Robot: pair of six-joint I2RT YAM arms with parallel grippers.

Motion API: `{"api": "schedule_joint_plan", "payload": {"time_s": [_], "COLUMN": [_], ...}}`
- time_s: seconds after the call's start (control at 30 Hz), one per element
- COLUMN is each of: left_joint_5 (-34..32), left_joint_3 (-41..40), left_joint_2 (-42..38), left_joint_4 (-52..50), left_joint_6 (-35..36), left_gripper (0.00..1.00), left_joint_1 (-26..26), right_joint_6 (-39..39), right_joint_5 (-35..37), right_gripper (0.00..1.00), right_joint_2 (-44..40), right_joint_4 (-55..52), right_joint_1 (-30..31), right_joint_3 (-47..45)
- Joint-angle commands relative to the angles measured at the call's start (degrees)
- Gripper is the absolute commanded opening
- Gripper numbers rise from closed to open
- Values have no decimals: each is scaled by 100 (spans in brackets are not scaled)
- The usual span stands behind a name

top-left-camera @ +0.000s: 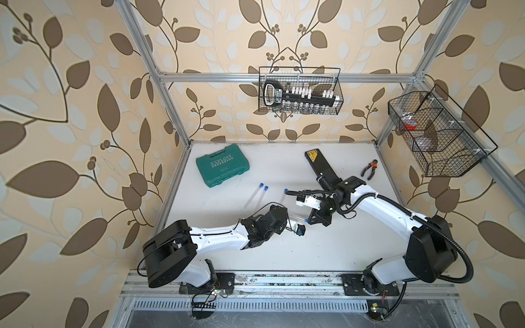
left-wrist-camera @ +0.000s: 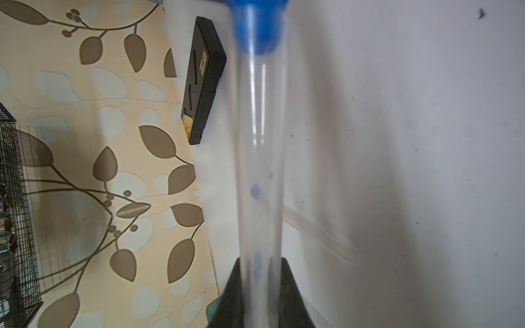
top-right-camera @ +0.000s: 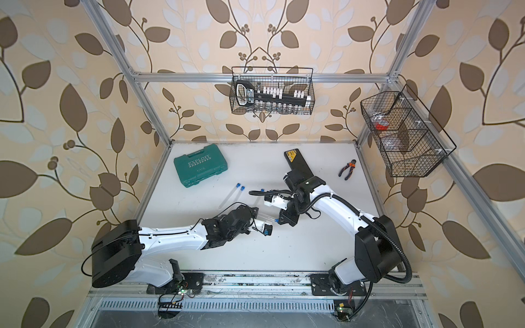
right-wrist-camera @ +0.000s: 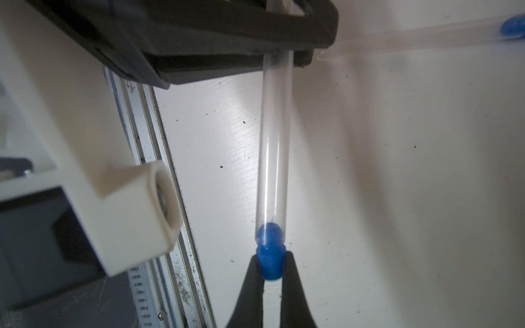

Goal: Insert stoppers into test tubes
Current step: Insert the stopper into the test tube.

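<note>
My right claw (right-wrist-camera: 270,267) is clenched on a blue stopper (right-wrist-camera: 269,255), its two black fingertips pinching the stopper's outer end from either side. The stopper's rounded nose sits just inside the open mouth of a clear test tube (right-wrist-camera: 274,142), so the two touch and lie in one line, straight ahead of my fingertips. My left claw (right-wrist-camera: 284,54) is closed around the same test tube further along, toward its other end, and holds it off the white table (right-wrist-camera: 397,184). From my left wrist, the test tube (left-wrist-camera: 261,142) runs straight out from between my fingers (left-wrist-camera: 291,298), with the stopper (left-wrist-camera: 258,28) blurred at its far end. In both top views my claws face each other near the middle of the table, with only a short bare stretch of the test tube (top-left-camera: 297,219) between them. Two more tubes (top-left-camera: 253,195) lie side by side on the table, well apart from both claws, each with a blue plug at the end nearer the green case (top-left-camera: 223,169). Another tube (right-wrist-camera: 412,39), with its own blue plug (right-wrist-camera: 511,27), lies on the table near my left claw.
</note>
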Motion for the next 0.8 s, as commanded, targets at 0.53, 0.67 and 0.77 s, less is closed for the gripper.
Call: {"api": "schedule_joint_plan", "payload": {"time_s": [0.53, 0.67, 0.77], "left_joint_5": [1604, 2169, 2569], "left_joint_3": [-399, -444, -313], "left_joint_2": [-641, -957, -1102], "left_joint_4": [965, 862, 419], "left_joint_6": [267, 60, -157], "left_gripper": [0, 0, 0], "left_joint_1": [-498, -497, -498], "right_joint_6": [1727, 1744, 1626], "right_joint_5": [-1825, -1702, -1399], "right_gripper": [0, 0, 0], "right_joint_2": [-265, -358, -425], "right_joint_4": [2558, 2761, 2747], "right_joint_1": [65, 114, 216], "right_joint_3": [323, 272, 263]}}
